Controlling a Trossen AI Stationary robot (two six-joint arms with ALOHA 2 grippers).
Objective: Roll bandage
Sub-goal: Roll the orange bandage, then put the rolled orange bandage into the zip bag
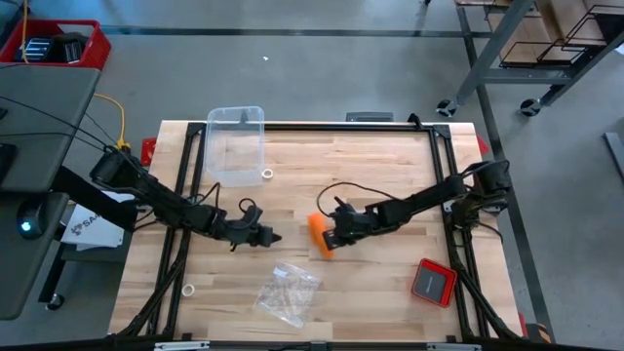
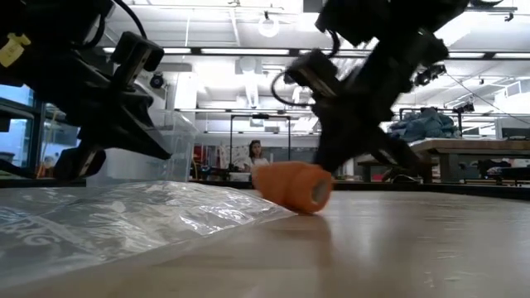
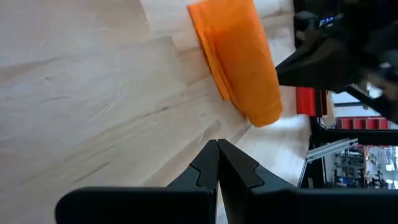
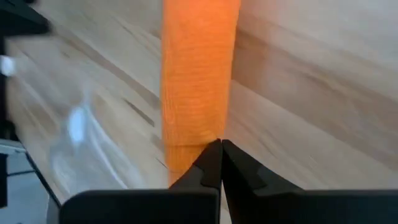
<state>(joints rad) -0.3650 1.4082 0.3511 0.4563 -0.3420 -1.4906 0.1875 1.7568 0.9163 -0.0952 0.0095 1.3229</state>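
Note:
The bright orange bandage (image 1: pixel 320 235) lies as a stubby roll on its side at the middle of the wooden table. It also shows in the low view (image 2: pixel 291 186). A flat loose layer (image 3: pixel 208 50) lies on the wood beside it. My right gripper (image 1: pixel 334 237) is shut, its tips at the roll's right side. My left gripper (image 1: pixel 276 238) is shut and empty. It hangs just above the table, to the left of the roll and apart from it (image 3: pixel 219 144). My right gripper meets the roll's long side (image 4: pixel 208 134) with its shut fingertips (image 4: pixel 211 155), near one end of the roll. The fingers come slanting down from the table's right and lie across the roll. The roll lies on the table.
A clear plastic bin (image 1: pixel 237 144) stands at the far left, with a white ring (image 1: pixel 267 175) by it. A crumpled clear bag (image 1: pixel 288 291) lies near the front, and another ring (image 1: pixel 188 290) at the front left. A small red device (image 1: pixel 433 282) lies at the front right. A person (image 2: pixel 257 153) stands far behind the table.

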